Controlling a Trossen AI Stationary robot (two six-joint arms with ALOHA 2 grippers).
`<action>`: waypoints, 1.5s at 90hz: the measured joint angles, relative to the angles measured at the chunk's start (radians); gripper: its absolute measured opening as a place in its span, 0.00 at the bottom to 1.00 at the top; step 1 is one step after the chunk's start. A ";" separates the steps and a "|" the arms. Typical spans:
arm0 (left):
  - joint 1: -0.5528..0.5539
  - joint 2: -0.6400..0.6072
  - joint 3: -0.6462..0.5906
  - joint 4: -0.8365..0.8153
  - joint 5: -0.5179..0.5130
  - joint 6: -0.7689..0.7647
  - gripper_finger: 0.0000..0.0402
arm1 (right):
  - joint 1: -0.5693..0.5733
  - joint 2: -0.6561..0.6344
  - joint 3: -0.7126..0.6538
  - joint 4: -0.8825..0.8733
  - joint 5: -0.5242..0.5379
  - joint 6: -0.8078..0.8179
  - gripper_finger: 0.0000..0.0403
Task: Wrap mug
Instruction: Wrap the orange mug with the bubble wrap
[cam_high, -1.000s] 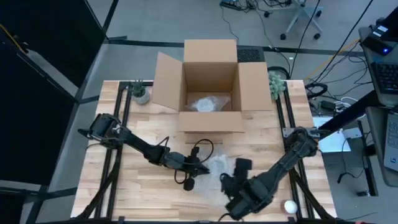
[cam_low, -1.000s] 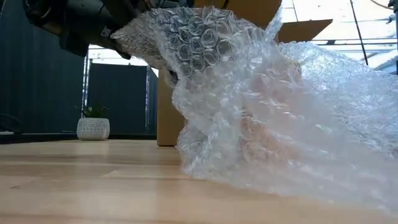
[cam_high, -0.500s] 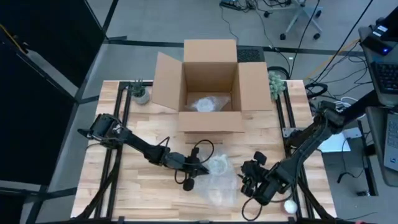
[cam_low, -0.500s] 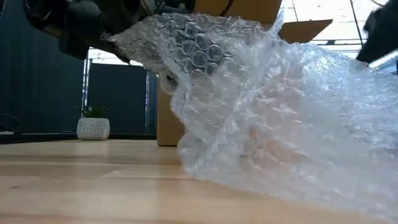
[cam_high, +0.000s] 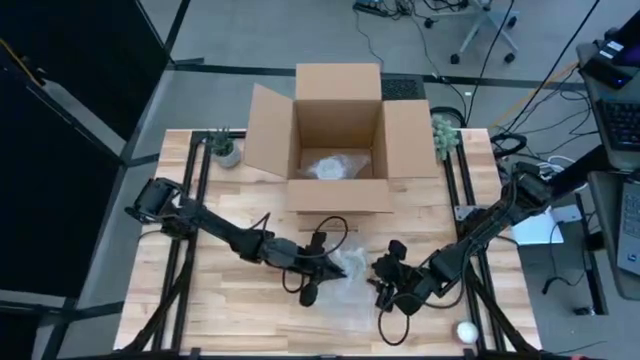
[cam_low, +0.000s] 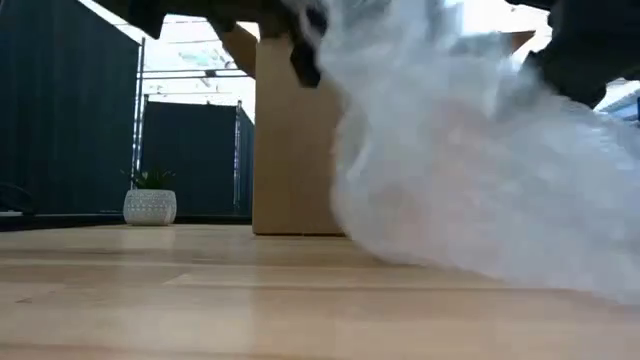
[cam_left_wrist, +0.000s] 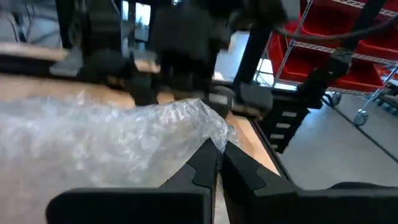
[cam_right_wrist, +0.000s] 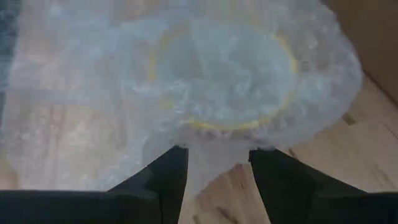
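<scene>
A sheet of clear bubble wrap lies bunched near the table's front middle. The mug's round yellowish rim shows through it in the right wrist view. My left gripper is at the wrap's far left side and shut on it. At the wrap's right side my right gripper is open. Its fingers stand on either side of a bit of the wrap's edge, and I cannot tell whether they touch it. In the low view the wrap is a blurred heap. My left gripper pinches an edge of the bubble wrap between its two shut fingers, coming from the table's left and slanting down. The held edge is lifted above the table and lies over the heap. The rest of the wrap stays on the table.
An open cardboard box stands at the far middle with a wrapped bundle inside. Small potted plants flank it. A white ball lies at the near right corner. Bare wood lies to the left of the wrap.
My left gripper has moved toward the table's right edge with the wrap's edge, drawing that flap over the heap. My right gripper first drew back to the right, away from the wrap. It has since come back toward the wrap and a little toward the far edge.
</scene>
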 joint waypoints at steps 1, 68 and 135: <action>0.001 0.000 0.007 0.000 0.000 0.008 0.00 | -0.002 0.000 0.000 0.001 0.000 0.000 0.40; 0.130 0.193 0.126 -0.121 0.075 0.108 0.00 | -0.049 -0.023 0.179 -0.287 -0.075 -0.071 0.40; 0.130 0.198 0.125 -0.110 0.083 0.111 0.00 | -0.086 0.023 0.168 -0.103 -0.050 -0.070 0.40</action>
